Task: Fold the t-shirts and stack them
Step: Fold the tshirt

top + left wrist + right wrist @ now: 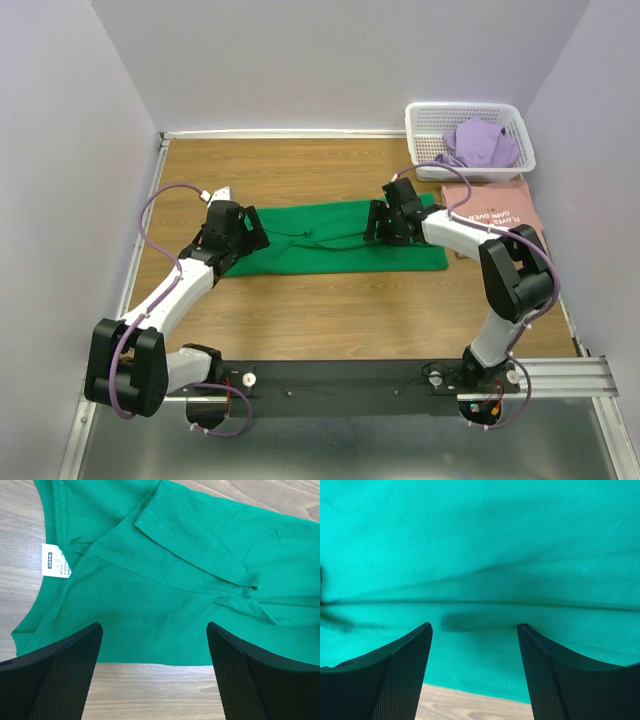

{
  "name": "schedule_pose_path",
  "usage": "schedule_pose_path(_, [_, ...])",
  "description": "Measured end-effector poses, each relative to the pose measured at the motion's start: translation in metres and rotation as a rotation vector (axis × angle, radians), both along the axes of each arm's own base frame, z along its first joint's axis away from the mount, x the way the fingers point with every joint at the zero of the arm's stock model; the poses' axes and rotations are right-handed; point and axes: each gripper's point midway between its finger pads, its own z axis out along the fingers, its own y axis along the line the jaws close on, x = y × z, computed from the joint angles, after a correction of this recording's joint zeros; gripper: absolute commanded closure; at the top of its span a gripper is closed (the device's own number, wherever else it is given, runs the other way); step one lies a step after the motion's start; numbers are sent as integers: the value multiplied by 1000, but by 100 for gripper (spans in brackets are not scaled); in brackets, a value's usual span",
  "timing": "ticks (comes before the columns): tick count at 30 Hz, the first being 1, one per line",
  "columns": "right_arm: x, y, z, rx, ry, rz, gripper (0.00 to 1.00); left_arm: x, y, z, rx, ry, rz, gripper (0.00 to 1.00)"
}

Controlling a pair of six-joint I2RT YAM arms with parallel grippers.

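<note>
As both pincers hang over the cloth, step: green t-shirt (340,240) mid-fold, sleeve tucked in, lying as a long strip.
Left pincer (152,640): spread, pinching nothing; collar end right beneath it.
Right pincer (475,630): spread, empty; opposite end beneath it.
Next move: probably drop to the near edge, pinch, fold across, both ends in sync.
Pink t-shirt (495,210): flat, just beyond Right pincer.
Basket (420,125): farther beyond Right pincer; holds crumpled lavender t-shirt (480,145), not yet folded.

The wooden table (300,310) carries three items directly. A green t-shirt (330,250) lies flat across the centre. A folded pink t-shirt (500,208) lies just beside its right end, print upward. A white lattice basket (417,135) stands in the far right corner, just behind the pink t-shirt.
</note>
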Motion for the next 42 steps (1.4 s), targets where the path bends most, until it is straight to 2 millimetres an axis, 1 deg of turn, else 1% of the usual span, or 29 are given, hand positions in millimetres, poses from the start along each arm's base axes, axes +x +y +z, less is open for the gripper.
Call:
schedule_pose_path(5, [16, -5, 3, -44, -37, -31, 23, 0, 0, 0, 1, 0, 1, 7])
schedule_pose_path(11, [48, -8, 8, -123, -98, -49, 22, 0, 1, 0, 3, 0, 3, 7])
schedule_pose_path(15, [64, -10, 19, -163, -149, -40, 22, 0, 1, 0, 3, 0, 3, 7])
schedule_pose_path(17, [67, -11, 27, -173, -172, -31, 22, 0, 1, 0, 3, 0, 4, 7])
schedule_pose_path(20, [65, -11, 36, -173, -186, -9, 23, 0, 1, -1, 2, 4, 5, 7])
schedule_pose_path(22, [57, -5, 42, -130, -181, 22, 23, 0, 1, -2, 2, 8, 6, 7])
schedule_pose_path(24, [45, 4, 43, -72, -159, 66, 24, 0, 1, -4, 3, 12, 6, 7])
schedule_pose_path(25, [39, 8, 43, -48, -145, 83, 25, 0, 1, -4, 3, 12, 6, 7])
schedule_pose_path(27, [25, 18, 35, 1, -99, 124, 25, 0, 1, -4, 3, 12, 7, 7])
schedule_pose_path(28, [14, 23, 28, 23, -64, 147, 25, 0, 1, -4, 3, 12, 7, 7])
schedule_pose_path(29, [8, 26, 25, 33, -46, 158, 25, 0, 1, -4, 3, 13, 7, 7])
schedule_pose_path(30, [-2, 32, 20, 48, -16, 183, 25, 0, 1, -4, 3, 13, 7, 7])
schedule_pose_path(32, [-13, 45, 17, 74, 10, 217, 25, 0, 1, -4, 3, 13, 7, 7])
schedule_pose_path(35, [-22, 55, 14, 92, 31, 245, 25, 0, 1, -4, 4, 13, 7, 7])
schedule_pose_path(37, [-24, 57, 11, 89, 40, 249, 25, 0, 1, -4, 4, 13, 8, 7])
schedule_pose_path(39, [-21, 57, 5, 79, 48, 245, 24, 0, 1, -4, 5, 13, 9, 7])
schedule_pose_path(42, [-12, 58, -5, 55, 53, 233, 24, 0, 3, -4, 11, 12, 16, 7])
